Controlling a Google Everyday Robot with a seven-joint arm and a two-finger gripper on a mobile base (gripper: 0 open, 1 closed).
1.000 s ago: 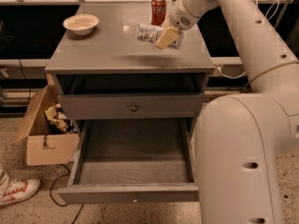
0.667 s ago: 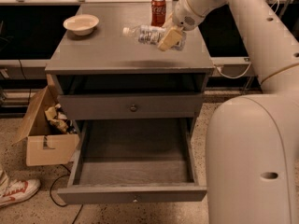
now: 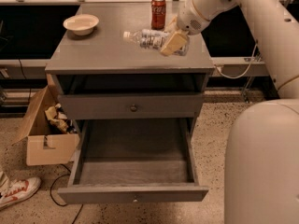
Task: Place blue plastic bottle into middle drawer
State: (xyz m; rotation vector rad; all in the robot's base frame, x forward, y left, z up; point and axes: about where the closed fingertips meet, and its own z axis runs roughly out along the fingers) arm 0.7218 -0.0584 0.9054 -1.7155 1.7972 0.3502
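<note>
The blue plastic bottle (image 3: 150, 38) lies on its side on the grey cabinet top (image 3: 107, 50), white cap to the left. My gripper (image 3: 174, 34) comes in from the upper right and is shut on the bottle's right end, one tan finger (image 3: 173, 43) in front of it. The middle drawer (image 3: 133, 171) is pulled open below, at the front of the cabinet, and its grey floor is bare. Its knob (image 3: 135, 200) shows on the front panel.
A red soda can (image 3: 158, 12) stands just behind the bottle. A white bowl (image 3: 81, 24) sits at the back left of the top. The drawer one level higher (image 3: 133, 107) is closed. A cardboard box (image 3: 44, 134) and a shoe (image 3: 16, 192) are on the floor at left.
The gripper and the bottle have shifted slightly toward the front edge of the cabinet top. The drawers have not moved.
</note>
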